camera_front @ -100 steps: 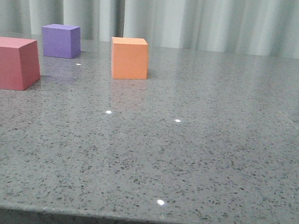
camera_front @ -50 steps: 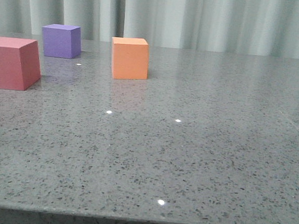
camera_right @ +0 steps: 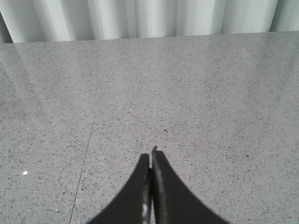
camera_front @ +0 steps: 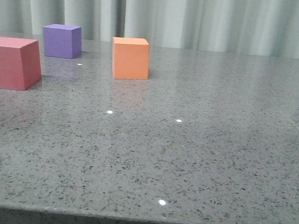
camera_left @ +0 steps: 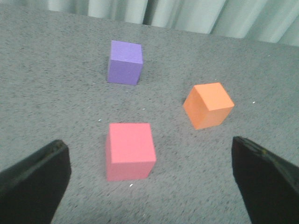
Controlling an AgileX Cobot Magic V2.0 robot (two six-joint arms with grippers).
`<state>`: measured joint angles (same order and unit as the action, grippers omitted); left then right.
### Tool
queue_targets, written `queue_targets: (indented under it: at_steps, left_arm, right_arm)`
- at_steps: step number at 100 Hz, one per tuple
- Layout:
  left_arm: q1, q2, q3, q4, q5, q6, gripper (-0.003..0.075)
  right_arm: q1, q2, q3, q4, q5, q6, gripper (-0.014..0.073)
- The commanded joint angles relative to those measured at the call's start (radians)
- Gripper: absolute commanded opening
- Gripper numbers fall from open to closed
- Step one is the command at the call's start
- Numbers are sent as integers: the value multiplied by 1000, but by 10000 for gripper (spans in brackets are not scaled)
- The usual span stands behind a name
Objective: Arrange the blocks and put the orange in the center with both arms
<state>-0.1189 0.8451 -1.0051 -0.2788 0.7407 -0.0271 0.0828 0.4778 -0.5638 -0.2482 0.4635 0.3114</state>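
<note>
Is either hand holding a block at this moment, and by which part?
Nothing is held. Left hand is open above the table; right hand is shut on nothing.

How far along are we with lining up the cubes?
Nothing looks arranged: the purple cube, red-pink cube and orange cube sit scattered, untouched. The left hand is open above the red-pink cube; the right hand is shut, empty. All placing remains.

You've got the orange cube [camera_front: 130,58] far centre-left, purple cube [camera_front: 62,40] far left, red-pink cube [camera_front: 12,63] nearer left; all apart.
</note>
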Motion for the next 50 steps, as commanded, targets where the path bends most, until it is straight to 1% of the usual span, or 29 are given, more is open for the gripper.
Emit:
queue_targets:
  at_steps: [1, 11, 21, 29, 36, 50]
  left_arm:
    - [-18, 62, -63, -59, -97, -1, 651]
    - [-62, 165, -127, -63, -102, -8, 651]
    - [-128, 279, -206, -62, -132, -19, 650]
    - [-183, 384, -272, -34, -158, -64, 646]
    - [-239, 476, -344, 55, -157, -151, 638]
    - [-361, 646, -495, 308, -134, -376, 638]
  right_arm:
    - [-7, 3, -27, -24, -80, -12, -68]
    - [-7, 3, -27, -24, -80, -12, -68]
    - [-7, 3, -27, -24, -80, -12, -68]
    - [-7, 3, -27, -24, -80, -12, -68]
    - [-7, 3, -27, -24, -80, -12, -68]
    - [-7, 3, -27, -24, -80, -12, -68]
